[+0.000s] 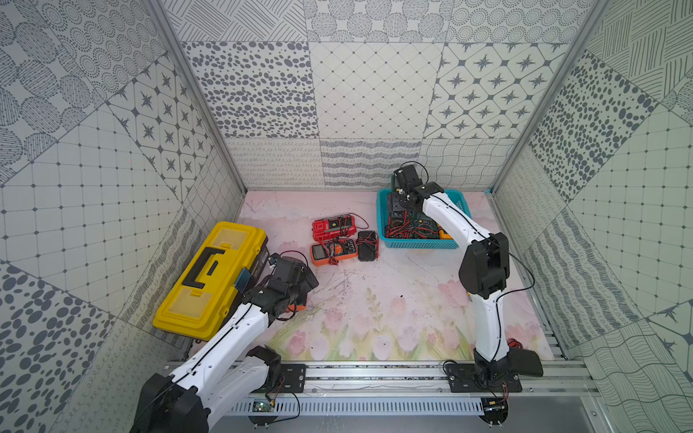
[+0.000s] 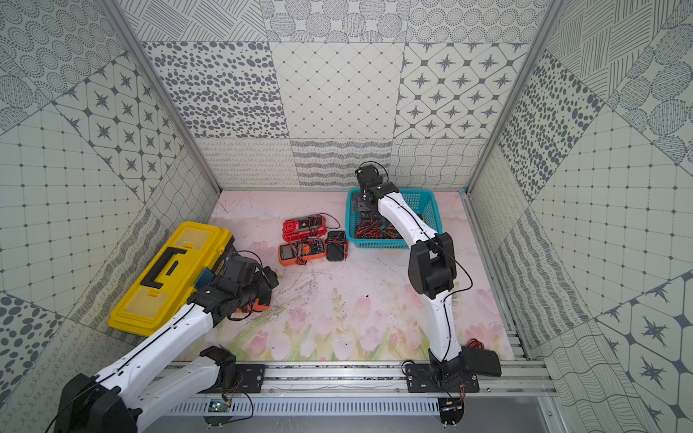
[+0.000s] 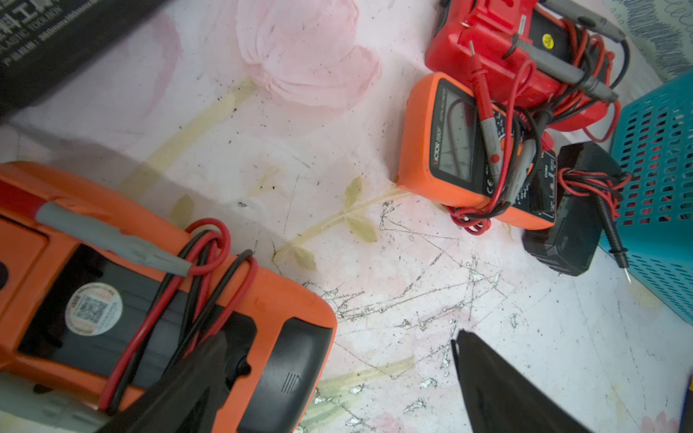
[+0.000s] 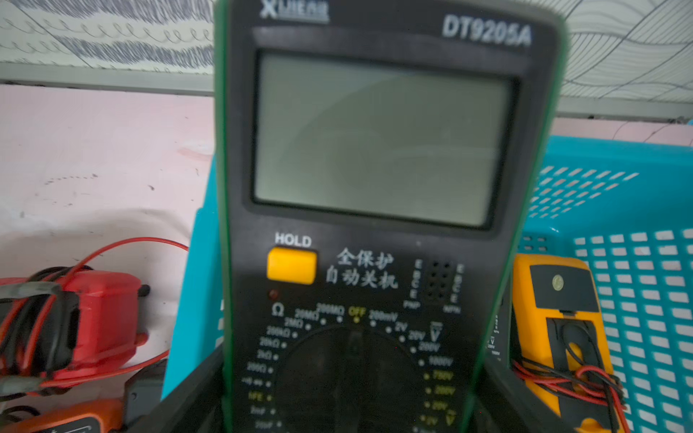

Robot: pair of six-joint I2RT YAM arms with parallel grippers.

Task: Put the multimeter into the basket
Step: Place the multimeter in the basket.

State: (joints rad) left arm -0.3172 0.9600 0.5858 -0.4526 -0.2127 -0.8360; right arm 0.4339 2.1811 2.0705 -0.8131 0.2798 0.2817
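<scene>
In the right wrist view a black multimeter (image 4: 375, 150) with a green rim and a large grey screen stands between the two fingers of my right gripper (image 4: 345, 390), which is shut on its lower body. It hangs over the left rear corner of the teal basket (image 1: 420, 245), where the right gripper (image 1: 399, 195) shows in both top views. Several meters with red and black leads lie in the basket (image 2: 375, 243), among them a yellow one (image 4: 555, 300). My left gripper (image 3: 339, 335) is open, low over a face-down orange multimeter (image 3: 93, 262) beside the toolbox, holding nothing.
A yellow toolbox (image 1: 213, 277) with a black handle lies at the left. Mid-table, left of the basket, sit a red meter (image 1: 333, 226), an orange meter (image 1: 333, 252) and a black one (image 1: 367, 245). A black object (image 1: 525, 361) lies by the right arm's base.
</scene>
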